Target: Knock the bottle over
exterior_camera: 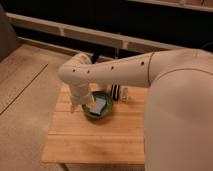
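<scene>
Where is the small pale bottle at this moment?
In the camera view, the bottle stands near the far edge of the wooden table, right of the black striped object and behind the green bowl; the claw hangs at the bowl's left rim.

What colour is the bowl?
Bowl is green, camera view; tool at its left rim.

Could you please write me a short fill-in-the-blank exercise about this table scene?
1. The bottle stands ___ on the table, not yet knocked over.
2. The table is made of ___.
3. The gripper hangs by the rim of the ___ bowl, away from the bottle.
4. Right beside the bottle stands a ___ striped object.
Missing words: upright; wood; green; black.
</scene>
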`<state>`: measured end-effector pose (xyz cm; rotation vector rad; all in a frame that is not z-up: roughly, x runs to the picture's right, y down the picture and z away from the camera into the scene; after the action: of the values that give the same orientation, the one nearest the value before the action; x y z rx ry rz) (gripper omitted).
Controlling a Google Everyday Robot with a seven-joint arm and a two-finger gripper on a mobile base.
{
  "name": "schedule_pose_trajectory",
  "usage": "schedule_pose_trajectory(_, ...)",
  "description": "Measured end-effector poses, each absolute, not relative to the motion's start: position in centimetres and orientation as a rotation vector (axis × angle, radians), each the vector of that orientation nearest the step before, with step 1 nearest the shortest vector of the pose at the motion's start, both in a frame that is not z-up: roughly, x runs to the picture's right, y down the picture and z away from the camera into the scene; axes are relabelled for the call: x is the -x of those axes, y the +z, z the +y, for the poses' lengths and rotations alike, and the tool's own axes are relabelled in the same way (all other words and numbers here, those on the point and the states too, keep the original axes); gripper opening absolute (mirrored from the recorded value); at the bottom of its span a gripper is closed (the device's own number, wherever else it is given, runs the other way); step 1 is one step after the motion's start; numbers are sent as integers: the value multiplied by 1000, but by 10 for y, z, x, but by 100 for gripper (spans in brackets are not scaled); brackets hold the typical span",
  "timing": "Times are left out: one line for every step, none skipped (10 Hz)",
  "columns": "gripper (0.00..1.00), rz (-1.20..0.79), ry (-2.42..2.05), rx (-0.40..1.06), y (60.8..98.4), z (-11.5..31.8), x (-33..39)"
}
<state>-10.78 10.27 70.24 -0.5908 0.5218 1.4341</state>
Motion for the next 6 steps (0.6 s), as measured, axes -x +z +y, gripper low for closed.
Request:
schedule_pose_trajectory(65, 521, 1435, 590, 703, 102, 107)
schedule_pose_trajectory(65, 514, 1435, 589, 703, 101, 107)
schedule_pose_trajectory(65, 462, 1434, 575, 707, 90, 101)
schedule_pose_trajectory(65, 398, 1434, 539, 713, 73, 86)
schedule_pose_trajectory(65, 354, 1436, 499, 718, 57, 65)
schedule_pose_trajectory(65, 305, 1439, 455, 720, 41, 43)
